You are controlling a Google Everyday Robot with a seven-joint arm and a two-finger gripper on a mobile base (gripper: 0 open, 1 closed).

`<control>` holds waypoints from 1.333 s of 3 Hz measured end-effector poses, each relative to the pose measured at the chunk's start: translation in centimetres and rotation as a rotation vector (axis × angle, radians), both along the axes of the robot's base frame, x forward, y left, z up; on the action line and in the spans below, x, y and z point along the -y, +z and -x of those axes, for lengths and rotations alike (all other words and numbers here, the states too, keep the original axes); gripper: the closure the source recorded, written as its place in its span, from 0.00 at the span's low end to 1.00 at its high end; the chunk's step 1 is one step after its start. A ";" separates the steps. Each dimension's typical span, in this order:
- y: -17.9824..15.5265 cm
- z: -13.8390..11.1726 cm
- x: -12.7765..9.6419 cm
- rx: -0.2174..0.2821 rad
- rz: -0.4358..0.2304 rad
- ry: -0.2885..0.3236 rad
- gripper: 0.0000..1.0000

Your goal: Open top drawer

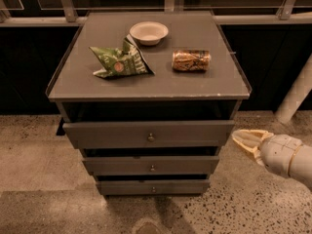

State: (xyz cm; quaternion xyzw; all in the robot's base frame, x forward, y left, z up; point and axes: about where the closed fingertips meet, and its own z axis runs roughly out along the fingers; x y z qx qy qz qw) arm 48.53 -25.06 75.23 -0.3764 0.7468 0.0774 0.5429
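Observation:
The top drawer [107, 133] is the widest grey front of three, just under the cabinet top, with a small round metal knob [151, 137] at its centre. A dark gap shows above it. My gripper [240, 137] comes in from the lower right, its pale fingers pressed together and pointing left. It sits just beside the drawer's right end, at about the drawer's height, well right of the knob and holding nothing.
Two narrower drawer fronts [152, 165] [152, 186] sit below. On the cabinet top [204, 82] lie a green chip bag [120, 62], a white bowl [148, 32] and a can on its side [191, 60]. A white post [296, 92] stands at right. The floor is speckled.

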 end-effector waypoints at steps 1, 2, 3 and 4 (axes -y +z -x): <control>-1.2 -1.3 -0.4 -0.012 -0.016 -0.029 1.00; -3.1 -4.2 -1.6 -0.009 -0.052 -0.043 1.00; -4.7 -7.1 -2.3 -0.002 -0.072 -0.049 1.00; -5.1 -9.6 -3.3 0.023 -0.076 -0.040 1.00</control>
